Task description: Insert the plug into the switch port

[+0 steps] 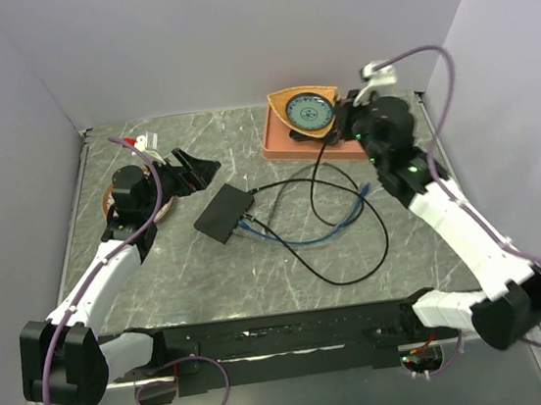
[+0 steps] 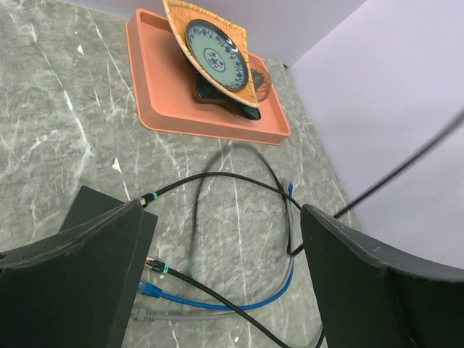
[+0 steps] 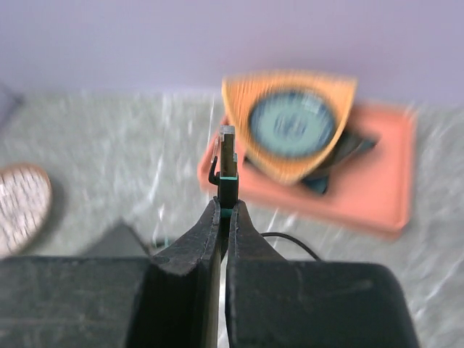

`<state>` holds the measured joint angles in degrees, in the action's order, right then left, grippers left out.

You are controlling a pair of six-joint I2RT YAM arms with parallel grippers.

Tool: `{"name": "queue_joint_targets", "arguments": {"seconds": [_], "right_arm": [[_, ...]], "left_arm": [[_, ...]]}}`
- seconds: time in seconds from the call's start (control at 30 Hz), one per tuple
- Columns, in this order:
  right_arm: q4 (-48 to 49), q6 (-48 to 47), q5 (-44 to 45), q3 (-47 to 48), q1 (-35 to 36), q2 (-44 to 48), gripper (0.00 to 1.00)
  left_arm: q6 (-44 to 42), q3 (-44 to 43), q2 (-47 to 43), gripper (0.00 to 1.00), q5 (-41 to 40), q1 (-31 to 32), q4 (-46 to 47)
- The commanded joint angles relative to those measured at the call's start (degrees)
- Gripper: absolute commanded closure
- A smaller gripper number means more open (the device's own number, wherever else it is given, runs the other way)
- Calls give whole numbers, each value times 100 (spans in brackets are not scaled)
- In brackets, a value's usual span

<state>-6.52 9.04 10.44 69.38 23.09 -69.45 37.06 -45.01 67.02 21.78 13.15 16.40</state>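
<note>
Now, with the right gripper clenched on the plug and the left gripper released, carry it level to the switch port on the black box, squaring up before pushing.

The whole surface is seen from high up behind the arm bases, tilted down and forward. The left wrist view is aimed low between the fingers of the left tool toward the tray. The right tool is framed super close, background blurred. The tray is caught by all three.
</note>
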Motion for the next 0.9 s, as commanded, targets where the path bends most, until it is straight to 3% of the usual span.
{"name": "queue_joint_targets", "arguments": {"seconds": [0.0, 0.27, 0.5, 0.7, 0.87], "right_arm": [[240, -578, 564, 812, -59, 818, 100], [573, -1228, 1162, 1420, -42, 1916, 100], [1434, -1501, 1320, 858, -42, 2910, 100], [1488, -1519, 1312, 822, -50, 3069, 100], [419, -1353, 803, 1437, -50, 2272, 100]], "left_arm": [[-85, -271, -5, 4, 90, 12, 170], [-128, -271, 4, 4, 125, 21, 153], [-58, -271, 126, 4, 256, 13, 267], [-59, -271, 188, 4, 310, 12, 275], [-15, -253, 241, 4, 371, 12, 355]]}}
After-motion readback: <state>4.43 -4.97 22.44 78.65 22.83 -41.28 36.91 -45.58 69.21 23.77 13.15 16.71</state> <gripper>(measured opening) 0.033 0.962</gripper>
